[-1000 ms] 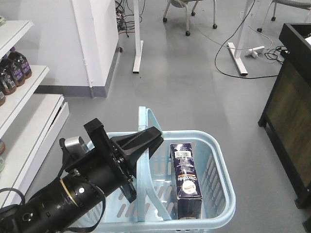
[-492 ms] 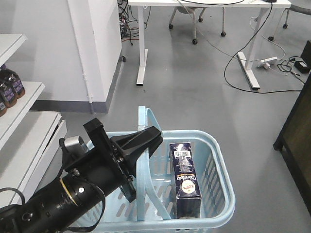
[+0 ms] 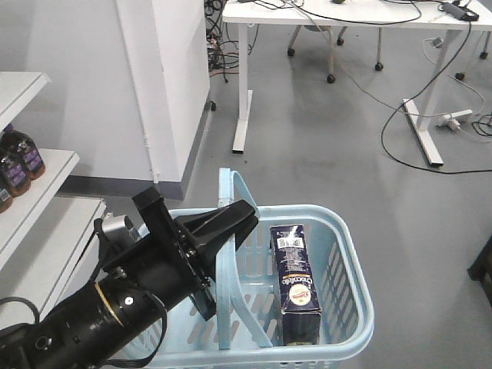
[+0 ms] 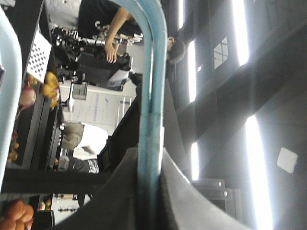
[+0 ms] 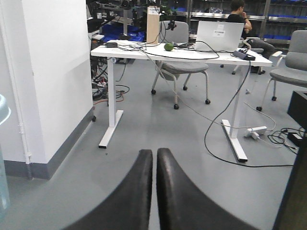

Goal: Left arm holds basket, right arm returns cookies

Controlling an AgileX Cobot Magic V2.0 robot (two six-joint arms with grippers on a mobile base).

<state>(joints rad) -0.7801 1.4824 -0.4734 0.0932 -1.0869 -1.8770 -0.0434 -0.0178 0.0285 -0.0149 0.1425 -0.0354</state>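
The black left arm, cylindrical with a brass-coloured ring, reaches in from the lower left of the front view. Its wedge-shaped left gripper is clamped on the flat blue handle of the light blue plastic shopping basket. In the left wrist view the handle runs straight down into the narrow gap between the two dark fingers, which press on it from either side. The basket is over the grey floor, and a white shelf carrying dark bottles stands to its left. The dark navy and brown rectangular cookies box lies inside the basket, along its right wall, with the white barcode on its far end. The right gripper appears only in its own wrist view. There its two dark fingers are pressed together with nothing between them, and they point over the floor toward a white desk
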